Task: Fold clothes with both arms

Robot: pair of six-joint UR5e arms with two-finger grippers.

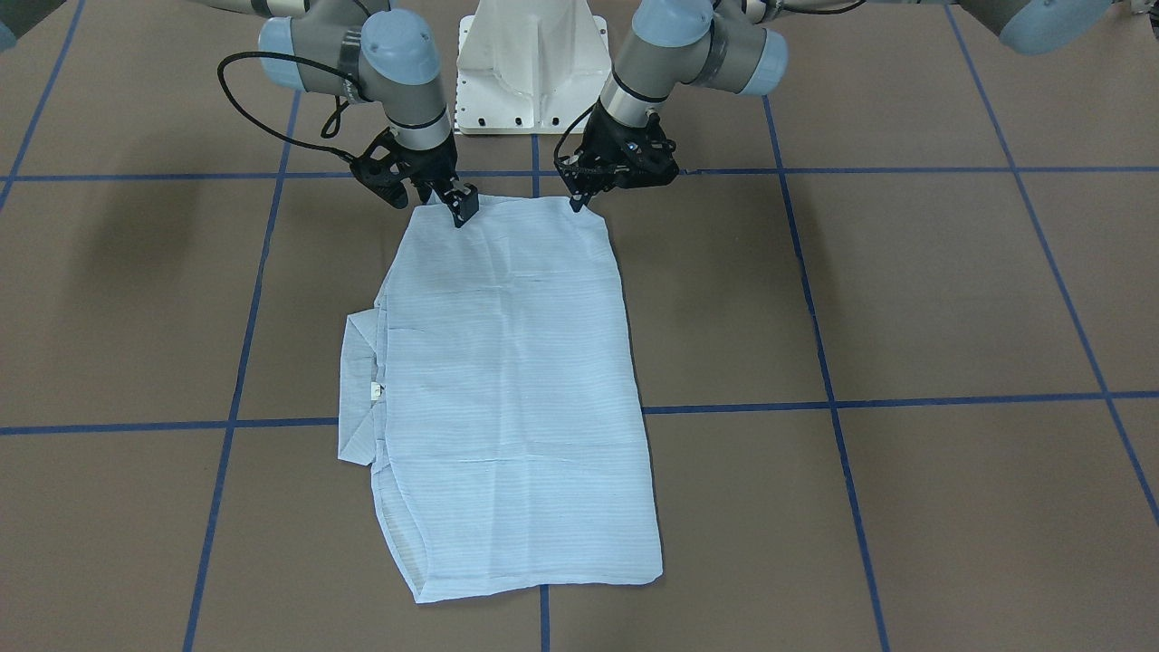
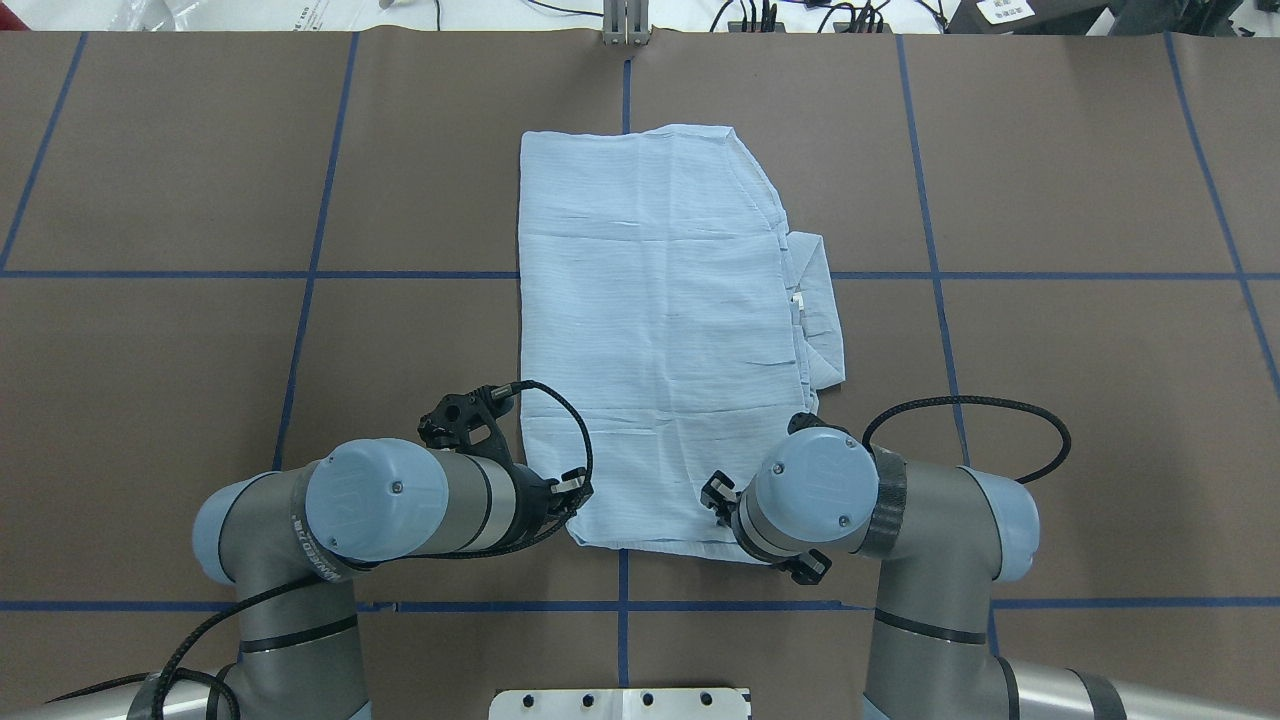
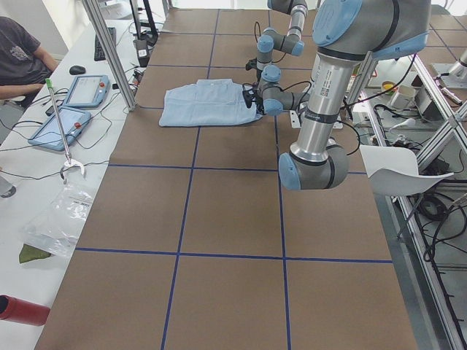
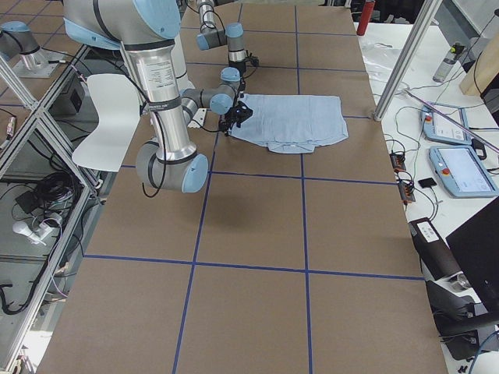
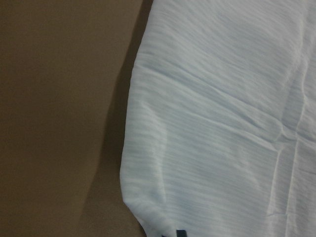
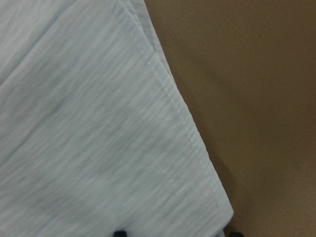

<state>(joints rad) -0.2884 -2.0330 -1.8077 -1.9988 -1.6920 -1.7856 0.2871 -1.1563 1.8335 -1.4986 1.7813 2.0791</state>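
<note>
Low, fingers (image 1: 464, 205) at shirt (image 1: 516, 380) corners

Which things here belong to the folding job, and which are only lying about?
For the job: the shirt; the left claw and the right claw, both at the shirt's edge nearest the robot.

Lying about, on the side bench: tablets; a plastic bag; a red tube.

We had a pale blue, finely striped shirt (image 1: 516, 380), brown table (image 1: 951, 290) with blue tape lines (image 1: 905, 399), plus a silver-grey left arm (image 1: 656, 63) and right arm (image 1: 389, 77) with light-blue caps.
</note>
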